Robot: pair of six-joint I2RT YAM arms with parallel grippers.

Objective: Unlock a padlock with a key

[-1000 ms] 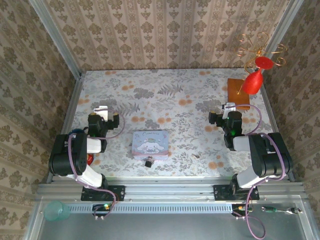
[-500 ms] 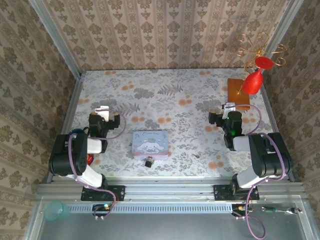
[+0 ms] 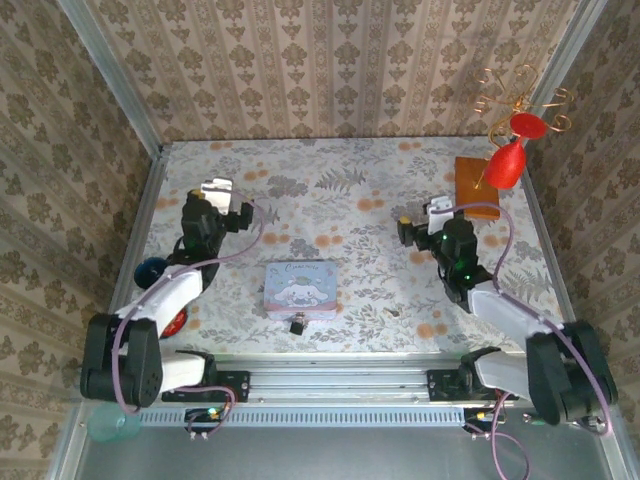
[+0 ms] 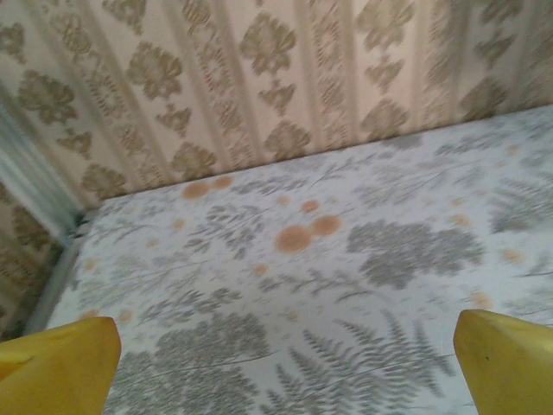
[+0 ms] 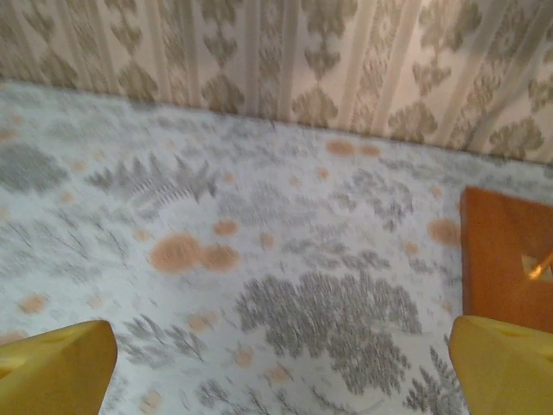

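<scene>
Both arms (image 3: 170,292) (image 3: 505,312) stretched forward; padlock (image 3: 297,325) tiny, dark, apparently squarish.

A pastel tin with a cartoon face (image 3: 299,288) lies flat on the floral counter (image 3: 340,200). It sits between the left end effector (image 3: 218,196) and the right end effector (image 3: 435,210), behind both. An orange-brown board (image 3: 477,185) lies just ahead and to the right of the right end effector, and a red ornament on gold wire (image 3: 508,152) overlaps its far edge. A blue ball (image 3: 152,270) and a red thing (image 3: 175,322) sit behind the left end effector, to its left.
</scene>
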